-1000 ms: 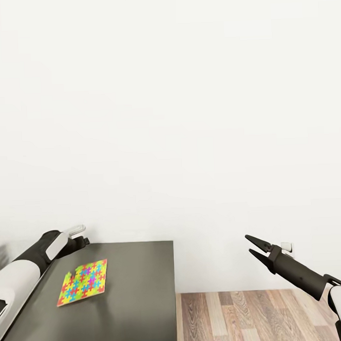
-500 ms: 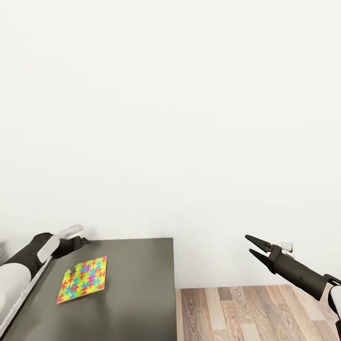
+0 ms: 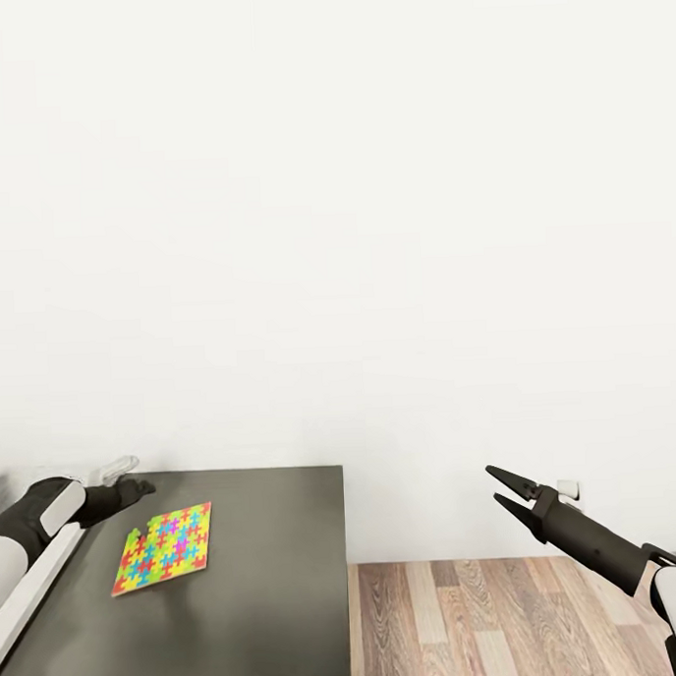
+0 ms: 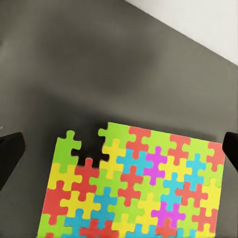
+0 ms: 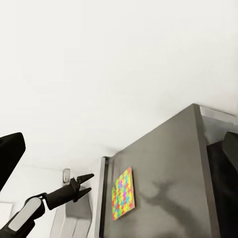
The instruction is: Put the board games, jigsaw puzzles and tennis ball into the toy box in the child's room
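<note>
— What is your left tool [image 3: 138, 485] doing?
— I'm hovering it spread wide, empty, above the jigsaw puzzle [image 3: 162, 548] lying flat on the dark tabletop [image 3: 260, 577].
— And the right tool [image 3: 500, 488]?
— It's hanging parted, empty, over the wooden floor [image 3: 488, 617].

A low, dark grey, matte rectangular table section [image 3: 260, 577] set against the white wall carries one thin, squarish jigsaw puzzle sheet [image 3: 163, 561] of interlocking red, yellow, green, blue and purple pieces, lying flat near its left side.
</note>
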Motion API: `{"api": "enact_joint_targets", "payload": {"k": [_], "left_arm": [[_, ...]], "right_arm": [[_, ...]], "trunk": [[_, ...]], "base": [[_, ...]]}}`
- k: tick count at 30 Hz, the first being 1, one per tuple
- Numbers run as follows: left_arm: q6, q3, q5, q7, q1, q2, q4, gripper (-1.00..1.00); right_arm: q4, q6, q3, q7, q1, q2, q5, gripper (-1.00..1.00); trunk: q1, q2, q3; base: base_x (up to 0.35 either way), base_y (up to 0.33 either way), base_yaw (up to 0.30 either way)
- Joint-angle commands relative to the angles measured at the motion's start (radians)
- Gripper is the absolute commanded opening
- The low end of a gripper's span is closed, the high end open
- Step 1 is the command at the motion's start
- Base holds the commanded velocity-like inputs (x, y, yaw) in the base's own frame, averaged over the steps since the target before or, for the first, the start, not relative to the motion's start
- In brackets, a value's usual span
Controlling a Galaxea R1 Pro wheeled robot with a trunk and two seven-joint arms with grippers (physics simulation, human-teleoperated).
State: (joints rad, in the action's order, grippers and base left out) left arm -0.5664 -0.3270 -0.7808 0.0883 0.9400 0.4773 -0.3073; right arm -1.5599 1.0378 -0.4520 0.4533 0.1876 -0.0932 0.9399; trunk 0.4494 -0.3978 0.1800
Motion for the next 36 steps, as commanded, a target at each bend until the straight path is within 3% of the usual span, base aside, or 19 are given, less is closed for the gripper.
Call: {"api": "enact_joint_targets", "payload": {"k": [1, 7, 23, 36], "left_arm": [[0.001, -0.003, 0.004, 0.018, -0.002, 0.008, 0.002, 1.00], [0.022, -0.007, 0.009, 0.081, -0.010, 0.025, 0.010, 1.00], [0.051, -0.006, 0.008, 0.108, -0.012, 0.023, 0.013, 1.00], [0.047, -0.006, 0.006, 0.182, -0.012, 0.030, 0.014, 1.00]], "right_arm": [[0.000, 0.005, -0.003, 0.010, 0.001, 0.000, -0.008, 1.00], [0.000, 0.005, -0.005, 0.011, 0.002, -0.002, -0.007, 1.00], [0.000, 0.002, -0.003, 0.008, 0.001, 0.001, -0.008, 1.00], [0.000, 0.002, -0.004, 0.008, 0.001, 0.000, -0.009, 1.00]], "trunk": [[0.001, -0.002, 0.004], [0.001, -0.002, 0.014], [0.001, -0.002, 0.040], [0.001, -0.002, 0.061]], "base": [[0.000, 0.000, 0.000], [0.000, 0.000, 0.000], [0.000, 0.000, 0.000], [0.000, 0.000, 0.000]]}}
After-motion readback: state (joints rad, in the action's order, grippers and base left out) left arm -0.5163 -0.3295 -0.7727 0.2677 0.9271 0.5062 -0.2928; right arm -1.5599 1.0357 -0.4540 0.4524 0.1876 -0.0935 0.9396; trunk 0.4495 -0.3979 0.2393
